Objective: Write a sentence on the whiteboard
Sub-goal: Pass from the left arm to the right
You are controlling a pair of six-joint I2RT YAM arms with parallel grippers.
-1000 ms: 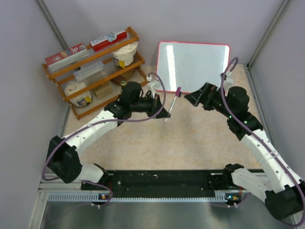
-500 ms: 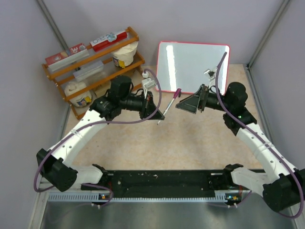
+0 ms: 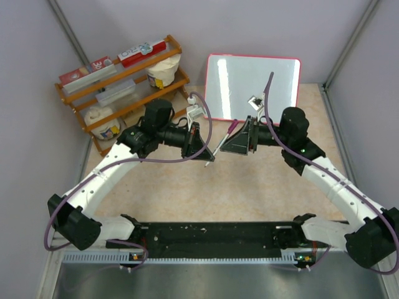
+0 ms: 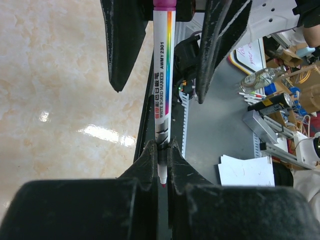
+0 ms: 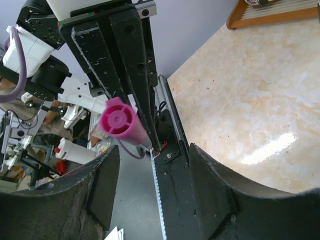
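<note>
Uncapping: my left pincer (image 4: 161, 155) is clamped on the white rainbow-striped plastic marker (image 4: 162, 75). Right pincer (image 5: 152, 150) is half open and empty, straddling the round magenta cap (image 5: 120, 122) off-centre. I'd centre, close, pull straight.

Whiteboard (image 3: 252, 78) face noted as glossy white w/ reflections; tabletop (image 3: 249, 187) seen as polished, marbled beige. Marker (image 4: 162, 75) barrel recorded as smooth printed white plastic. Left gripper (image 4: 161, 149) fingers (image 4: 147, 162) observed matt black, scuffed; rack (image 3: 128, 106) appears varnished wood.

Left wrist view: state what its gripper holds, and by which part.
The left gripper pinches the white rainbow-striped whiteboard marker at its dark end, opposite the pink cap.
</note>
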